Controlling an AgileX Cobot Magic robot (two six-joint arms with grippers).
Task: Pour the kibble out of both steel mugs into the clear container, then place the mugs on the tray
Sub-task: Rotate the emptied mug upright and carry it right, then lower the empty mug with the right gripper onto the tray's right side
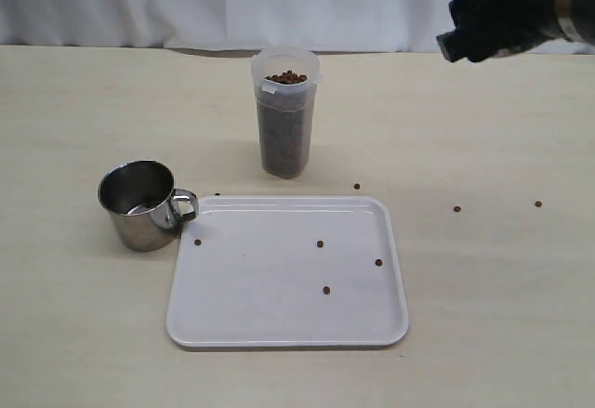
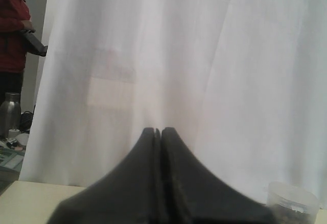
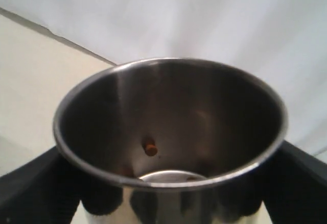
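Right gripper [image 1: 507,13] was raised high at the far right of the exterior view, fingers clamped on either side of the held steel mug [image 3: 171,106]. In the right wrist view that mug looked poured out, apart from one pellet [image 3: 149,146] stuck low on the inner wall. Left gripper [image 2: 159,132] was clenched on nothing, fingertips pressed together and aimed at the white curtain [image 2: 204,55]. It was out of the exterior view, held high over the table [image 1: 483,315]. Clear container [image 1: 285,111] stood upright just behind the tray [image 1: 372,329], apart from it, with kibble [image 1: 284,138] up to near its rim. Second steel mug [image 1: 139,204] stood upright on the table just beside the tray's left edge, apparently empty, its handle turned toward the tray. Stray pellets [image 1: 320,243] lay on the tray, with more on the table to the right. Judgement: pouring was done and both placements remained. Key relation: the tray lay below and to the left of the right gripper's mug, so that move called for travel inward and a descent. The second mug sat on the left arm's side, a short slide or lift from the tray.
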